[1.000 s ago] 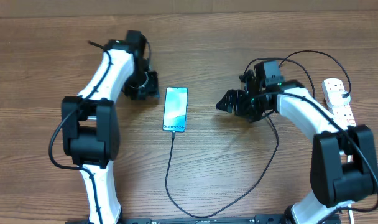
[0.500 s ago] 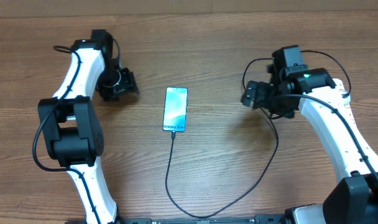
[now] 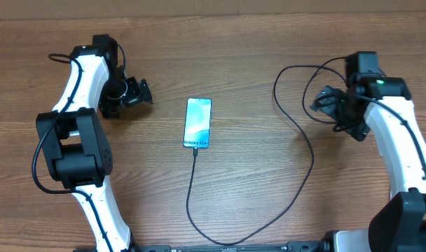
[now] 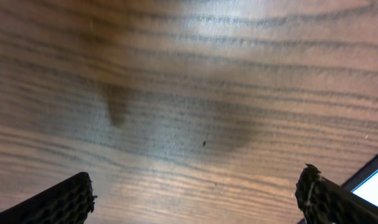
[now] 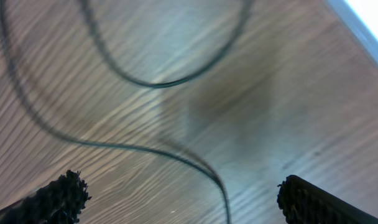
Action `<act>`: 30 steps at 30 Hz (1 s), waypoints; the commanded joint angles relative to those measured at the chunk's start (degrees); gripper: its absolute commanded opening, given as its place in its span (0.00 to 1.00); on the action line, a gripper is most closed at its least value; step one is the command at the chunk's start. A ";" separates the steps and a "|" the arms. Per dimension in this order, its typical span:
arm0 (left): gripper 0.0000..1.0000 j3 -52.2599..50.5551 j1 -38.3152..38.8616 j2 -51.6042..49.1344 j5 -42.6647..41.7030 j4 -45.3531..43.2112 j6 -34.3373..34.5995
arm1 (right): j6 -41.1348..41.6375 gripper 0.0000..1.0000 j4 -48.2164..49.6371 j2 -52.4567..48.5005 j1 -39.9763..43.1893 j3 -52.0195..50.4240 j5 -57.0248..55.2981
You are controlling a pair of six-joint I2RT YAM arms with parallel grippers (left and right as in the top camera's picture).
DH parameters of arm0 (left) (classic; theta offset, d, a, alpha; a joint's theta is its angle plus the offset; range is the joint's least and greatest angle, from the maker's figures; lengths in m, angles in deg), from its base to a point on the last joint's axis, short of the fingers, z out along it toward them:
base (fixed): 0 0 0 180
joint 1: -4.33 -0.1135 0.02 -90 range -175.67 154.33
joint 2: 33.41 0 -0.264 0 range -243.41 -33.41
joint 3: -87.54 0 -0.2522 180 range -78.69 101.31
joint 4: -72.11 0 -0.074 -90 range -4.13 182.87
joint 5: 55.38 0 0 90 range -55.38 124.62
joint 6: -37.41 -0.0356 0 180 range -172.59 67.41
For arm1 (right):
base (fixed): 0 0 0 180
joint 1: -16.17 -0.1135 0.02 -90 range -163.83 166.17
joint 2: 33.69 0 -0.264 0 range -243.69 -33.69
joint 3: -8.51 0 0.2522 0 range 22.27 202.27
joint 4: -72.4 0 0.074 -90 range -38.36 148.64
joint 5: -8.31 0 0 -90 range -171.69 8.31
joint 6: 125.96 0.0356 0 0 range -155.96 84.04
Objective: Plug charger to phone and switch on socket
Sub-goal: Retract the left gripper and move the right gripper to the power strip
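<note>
We find left pincer (image 4: 198, 200) and right pincer (image 3: 326, 106) both wide, empty; the socket (image 5: 366, 28), seemingly that white edge, lies nearest the right.

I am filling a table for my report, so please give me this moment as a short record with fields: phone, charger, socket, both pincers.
phone: lies flat on the wooden table, screen lit
charger: thin black cable meets the phone's near end and appears plugged in; it loops wide toward the right arm
socket: seemingly the white edge near the right pincer
left pincer: open, empty, left of the phone and apart from it
right pincer: open, empty, over the cable loops
</note>
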State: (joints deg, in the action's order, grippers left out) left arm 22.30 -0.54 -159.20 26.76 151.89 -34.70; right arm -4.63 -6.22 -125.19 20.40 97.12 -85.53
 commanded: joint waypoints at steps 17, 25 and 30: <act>1.00 1.14 0.28 -0.44 0.63 -2.47 0.57 | -7.87 1.00 -5.09 0.31 28.98 0.63 2.49; 1.00 1.14 0.28 -0.44 0.63 -2.47 0.55 | -11.04 1.00 -2.82 0.31 36.63 0.66 3.23; 1.00 1.14 0.28 -0.44 0.63 -2.47 0.55 | -14.84 1.00 4.17 0.31 39.52 0.66 2.95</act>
State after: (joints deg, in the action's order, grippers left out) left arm 22.30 -0.54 -159.20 26.78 149.47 -34.70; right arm -16.06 -4.61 -125.19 58.76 97.12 -82.95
